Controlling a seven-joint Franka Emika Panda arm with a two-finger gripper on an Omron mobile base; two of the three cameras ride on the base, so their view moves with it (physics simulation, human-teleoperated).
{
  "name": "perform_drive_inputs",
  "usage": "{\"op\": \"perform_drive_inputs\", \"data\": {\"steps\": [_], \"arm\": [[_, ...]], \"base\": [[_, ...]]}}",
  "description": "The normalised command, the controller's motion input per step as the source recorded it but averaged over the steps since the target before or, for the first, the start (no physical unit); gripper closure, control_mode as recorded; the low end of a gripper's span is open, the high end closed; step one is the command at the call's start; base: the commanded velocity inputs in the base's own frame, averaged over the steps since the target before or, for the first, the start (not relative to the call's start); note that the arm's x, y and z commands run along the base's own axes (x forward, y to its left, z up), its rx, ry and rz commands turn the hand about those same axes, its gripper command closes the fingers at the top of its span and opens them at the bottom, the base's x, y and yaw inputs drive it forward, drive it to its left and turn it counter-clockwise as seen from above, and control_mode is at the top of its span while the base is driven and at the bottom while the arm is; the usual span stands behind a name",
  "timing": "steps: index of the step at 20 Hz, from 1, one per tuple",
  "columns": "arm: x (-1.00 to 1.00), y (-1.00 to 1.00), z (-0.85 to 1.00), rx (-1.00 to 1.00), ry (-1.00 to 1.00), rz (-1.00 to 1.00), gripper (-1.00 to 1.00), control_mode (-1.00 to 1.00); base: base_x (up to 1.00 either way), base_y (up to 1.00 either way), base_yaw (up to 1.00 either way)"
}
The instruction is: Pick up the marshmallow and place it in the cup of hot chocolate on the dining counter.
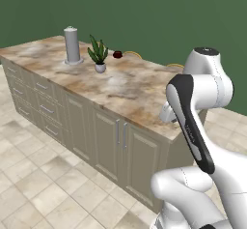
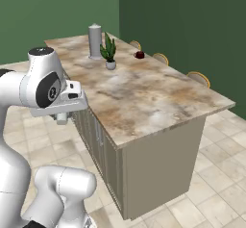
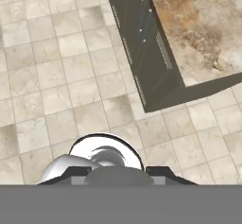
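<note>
The cup of hot chocolate (image 1: 117, 54) sits far across the dining counter (image 1: 135, 90) from the gripper (image 2: 61, 119) — jaws' state unclear.

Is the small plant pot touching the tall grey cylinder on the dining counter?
Apart. In the left base view a strip of bare stone top lies between the plant pot and the grey cylinder on the dining counter; the right base view shows the same gap.

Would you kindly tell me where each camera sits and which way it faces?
Left base view: behind-left of the arm, facing the counter; arm at lower right.
Right base view: behind-right, facing the counter; arm at lower left.
Hand view: on the hand, looking down at floor and counter corner.
Both base views share the cup, plant and cylinder.
</note>
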Motion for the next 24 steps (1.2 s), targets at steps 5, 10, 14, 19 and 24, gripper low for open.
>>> {"op": "perform_drive_inputs", "data": {"steps": [5, 10, 14, 19, 24], "arm": [[0.0, 0.0, 0.0, 0.0, 0.0, 0.0, 1.0, 1.0], [0.0, 0.0, 0.0, 0.0, 0.0, 0.0, 1.0, 1.0], [0.0, 0.0, 0.0, 0.0, 0.0, 0.0, 1.0, 1.0], [0.0, 0.0, 0.0, 0.0, 0.0, 0.0, 1.0, 1.0], [0.0, 0.0, 0.0, 0.0, 0.0, 0.0, 1.0, 1.0]], "base": [[0.31, -0.98, -0.01], [0.09, -1.0, -0.15], [0.21, -1.0, -0.14], [0.63, -1.0, 0.0], [0.74, -1.0, 0.0]]}}
